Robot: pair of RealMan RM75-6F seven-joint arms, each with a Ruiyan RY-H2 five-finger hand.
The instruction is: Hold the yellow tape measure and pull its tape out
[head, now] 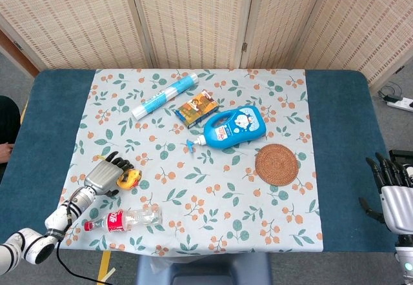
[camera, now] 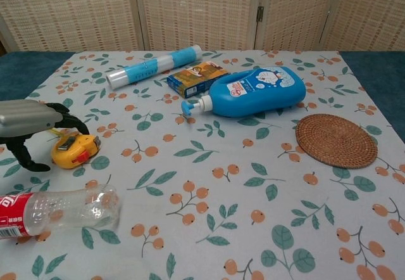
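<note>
Left robot hand hangs over the near-left part of the table, fingers curled down around the left side of the tape measure; from the chest view the dark fingertips arch over its far edge and the thumb reaches down to the cloth beside it, but I cannot tell whether it actually grips the case. Right robot hand sits at the far right edge, fingers up and spread, holding nothing.

A floral cloth covers the middle of the table. On it, toward the back, a blue bottle lies on its side, pump pointing left. Just right of and nearer than it lies a round woven coaster. A blue-and-white roll lies slantwise at the back left, with a small box between it and the bottle. An empty clear bottle with a red label lies near the front edge, just in front of the tape measure, which rests yellow and upright-flat on the cloth.
</note>
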